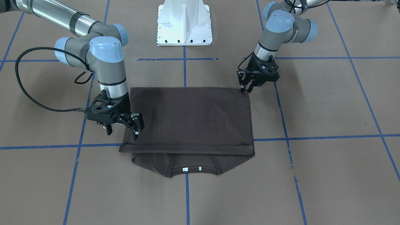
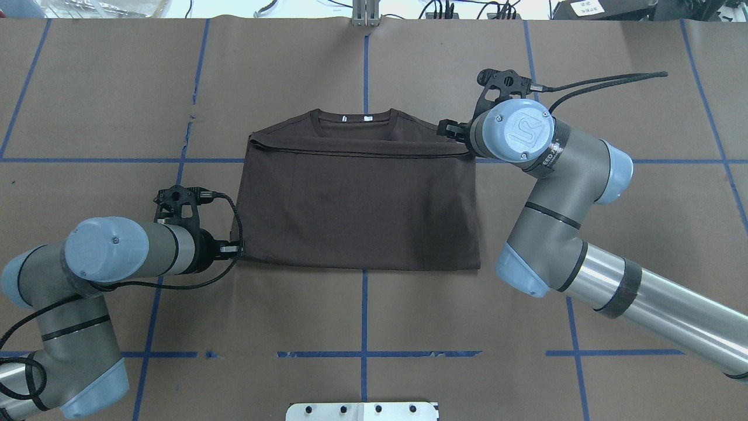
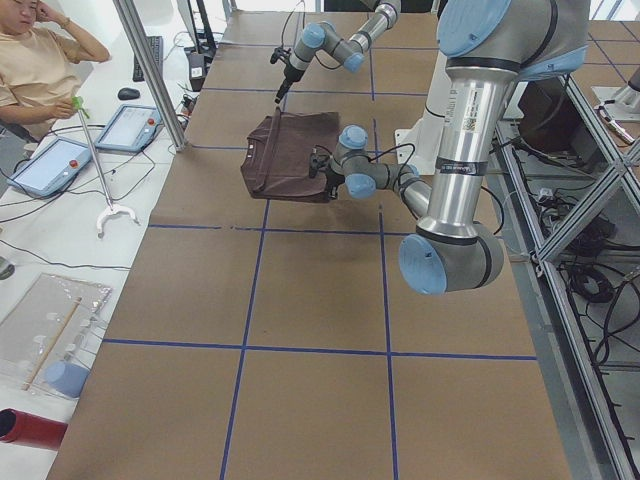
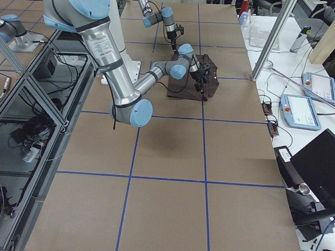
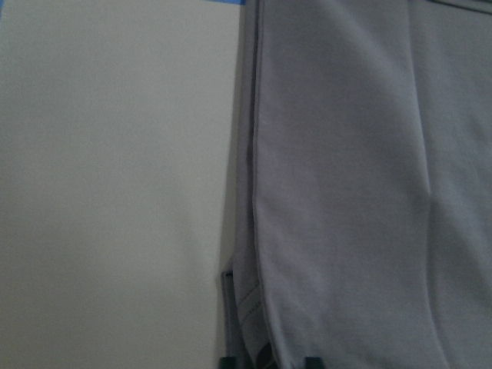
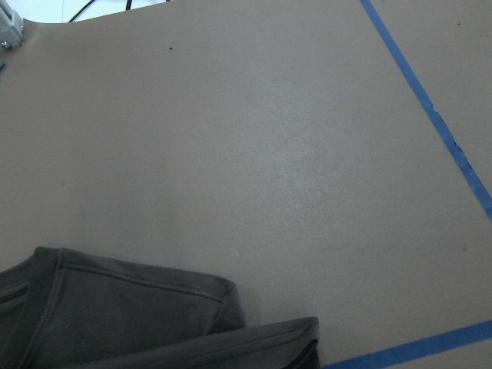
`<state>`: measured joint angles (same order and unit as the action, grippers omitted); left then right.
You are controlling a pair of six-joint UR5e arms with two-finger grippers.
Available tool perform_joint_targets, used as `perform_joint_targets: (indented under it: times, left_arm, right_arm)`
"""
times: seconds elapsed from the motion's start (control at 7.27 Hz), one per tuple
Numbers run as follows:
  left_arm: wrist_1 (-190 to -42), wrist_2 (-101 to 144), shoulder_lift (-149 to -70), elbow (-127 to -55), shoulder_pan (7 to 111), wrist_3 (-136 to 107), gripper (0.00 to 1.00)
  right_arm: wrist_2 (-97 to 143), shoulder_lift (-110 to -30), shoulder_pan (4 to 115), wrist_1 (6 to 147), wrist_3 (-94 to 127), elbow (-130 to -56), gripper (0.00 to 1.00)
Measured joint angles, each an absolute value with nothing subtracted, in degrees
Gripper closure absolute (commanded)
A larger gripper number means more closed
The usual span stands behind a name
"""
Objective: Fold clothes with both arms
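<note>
The T-shirt is lying between the wide-open right gripper and the narrowly parted left gripper straddling its corner.

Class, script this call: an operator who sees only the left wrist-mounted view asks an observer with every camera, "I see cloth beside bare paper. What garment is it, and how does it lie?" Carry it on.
Observer: A dark brown T-shirt, folded into a rectangle; its collar shows beyond the fold, on the side away from the robot.
Operator: Where is the left pincer on it?
Observer: The left pincer is at the shirt's corner nearest the robot, on the robot's left.
Operator: And the right pincer?
Observer: The right pincer is over the opposite side edge, near the fold by the collar.
</note>
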<state>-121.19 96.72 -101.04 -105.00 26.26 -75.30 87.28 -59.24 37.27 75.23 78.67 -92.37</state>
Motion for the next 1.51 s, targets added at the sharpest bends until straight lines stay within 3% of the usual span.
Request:
perform_joint_targets:
  times: [0.55, 0.83, 0.96, 1.38, 1.51]
  left_arm:
    - [-120.9, 96.6, -100.7, -105.0, 27.9, -72.3, 1.0]
    - [-120.9, 96.5, -101.7, -100.9, 34.6, -62.5, 1.0]
    - [-121.1, 96.2, -104.8, -95.7, 39.2, -57.3, 1.0]
    - [-124.2, 95.8, -124.4, -70.2, 49.4, -50.8, 1.0]
    - [-128.6, 94.8, -132.6, -58.2, 51.7, -50.4, 0.82]
  right_arm:
    - [87.3, -59.2, 37.3, 75.2, 78.6, -92.4, 0.0]
    - [87.3, -59.2, 37.3, 75.2, 78.6, -92.3, 0.0]
    - [87.3, -59.2, 37.3, 75.2, 78.7, -92.3, 0.0]
    - [87.3, -59.3, 37.3, 75.2, 78.9, -92.3, 0.0]
    - [87.3, -59.3, 37.3, 75.2, 79.1, -92.4, 0.0]
